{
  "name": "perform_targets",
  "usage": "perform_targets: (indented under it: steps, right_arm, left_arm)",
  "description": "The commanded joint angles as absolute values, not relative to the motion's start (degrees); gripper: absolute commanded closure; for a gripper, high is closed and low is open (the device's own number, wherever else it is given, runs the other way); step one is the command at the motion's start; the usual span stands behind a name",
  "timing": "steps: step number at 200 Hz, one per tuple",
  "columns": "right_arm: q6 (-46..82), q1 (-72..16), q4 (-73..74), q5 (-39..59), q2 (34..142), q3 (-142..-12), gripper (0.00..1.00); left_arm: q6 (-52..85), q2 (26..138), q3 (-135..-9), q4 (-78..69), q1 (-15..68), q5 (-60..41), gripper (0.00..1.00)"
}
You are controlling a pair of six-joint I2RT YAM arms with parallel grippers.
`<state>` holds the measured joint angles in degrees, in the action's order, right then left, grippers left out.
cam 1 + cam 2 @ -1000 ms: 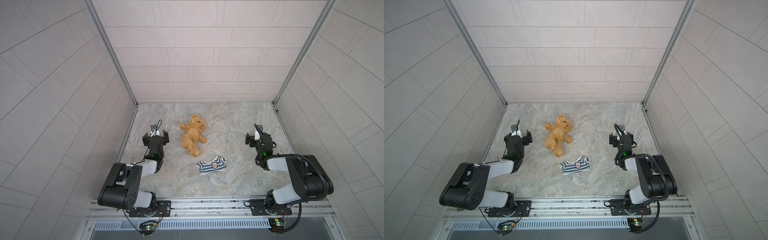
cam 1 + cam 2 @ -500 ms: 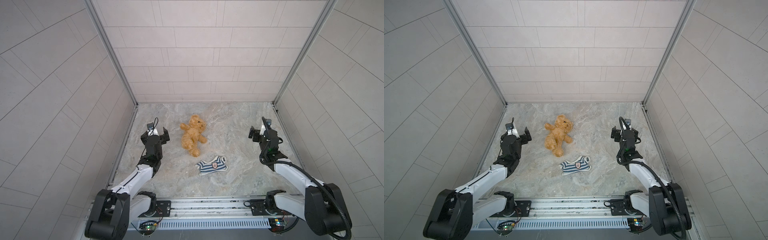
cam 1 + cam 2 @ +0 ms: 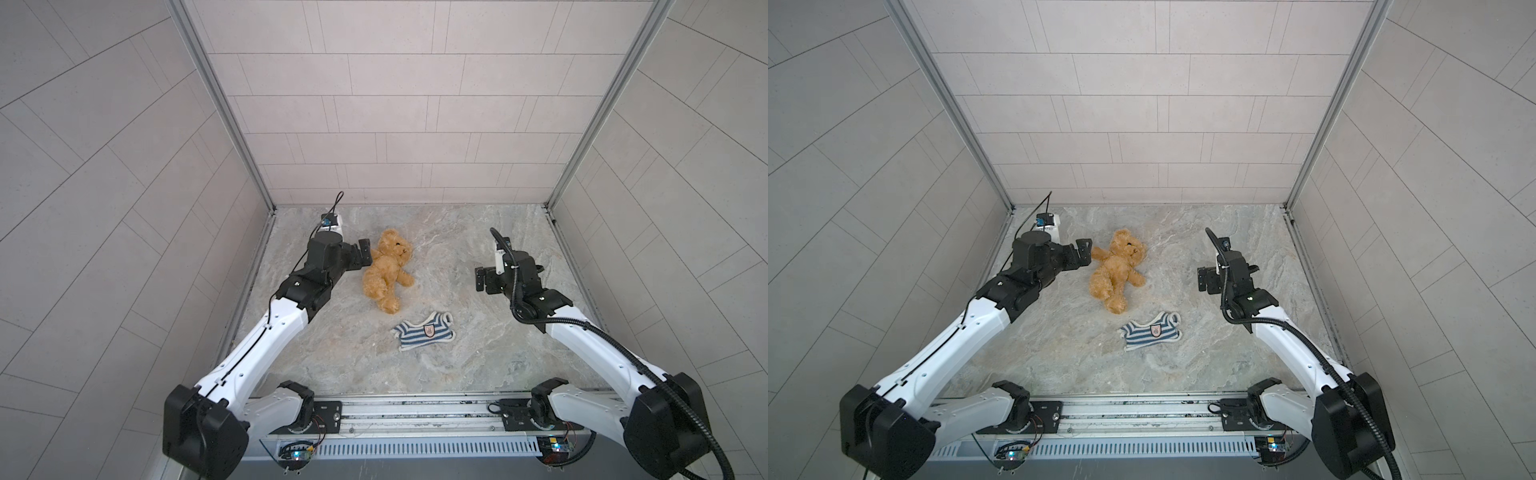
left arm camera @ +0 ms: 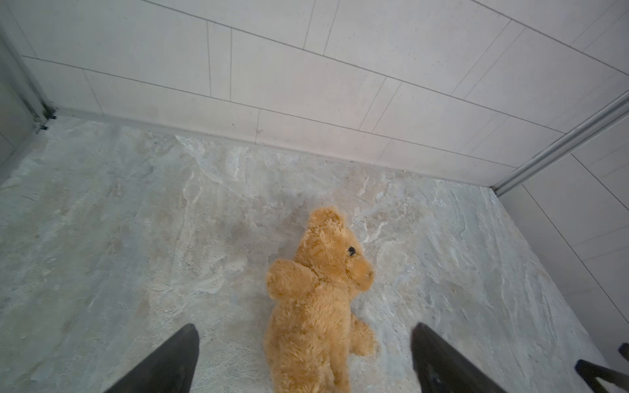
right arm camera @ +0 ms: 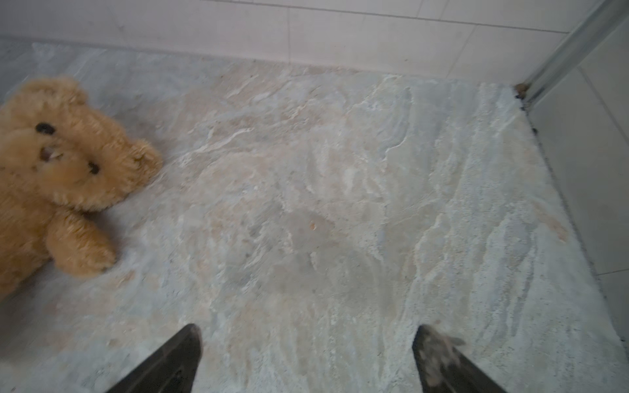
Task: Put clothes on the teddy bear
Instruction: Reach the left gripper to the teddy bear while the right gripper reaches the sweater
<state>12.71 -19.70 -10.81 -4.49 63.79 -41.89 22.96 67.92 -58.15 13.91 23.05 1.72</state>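
The teddy bear [image 3: 388, 270] [image 3: 1117, 270] lies on its back on the marbled floor, head toward the back wall. A blue-and-white striped shirt [image 3: 424, 332] [image 3: 1151, 332] lies flat just in front of its feet. My left gripper [image 3: 362, 257] [image 3: 1084, 254] is open beside the bear's outstretched arm. In the left wrist view the bear [image 4: 320, 272] fills the gap of the left gripper [image 4: 304, 328] without touching either finger. My right gripper [image 3: 481, 280] [image 3: 1202, 280] [image 5: 308, 328] is open over bare floor to the right. The right wrist view catches the bear [image 5: 58, 177] at the frame's edge.
Tiled walls close the floor [image 3: 457, 365] on three sides, with metal corner posts [image 3: 552, 203] at the back. The arms' base rail [image 3: 415, 411] runs along the front edge.
Both arms have unfolded and reached forward. The left gripper has come up to the bear's arm. The right gripper has swung inward toward the middle. Bear and shirt have not moved.
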Motion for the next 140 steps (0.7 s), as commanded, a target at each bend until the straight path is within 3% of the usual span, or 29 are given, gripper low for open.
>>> perform_targets:
  steps: [1,58,140]
  right_arm:
    - [13.25,-21.88,-14.70,-0.17,63.60,-42.46,0.00]
    - [13.21,-29.21,-15.44,4.42,65.21,-40.22,0.00]
    - [11.48,-30.10,-14.73,9.20,66.80,-37.95,0.00]
  left_arm:
    - [22.38,72.64,-63.30,28.01,26.79,-2.72,0.00]
    - [17.80,86.19,-75.14,36.69,33.55,4.92,0.00]
    - [15.70,101.19,-83.34,42.61,36.25,13.85,0.00]
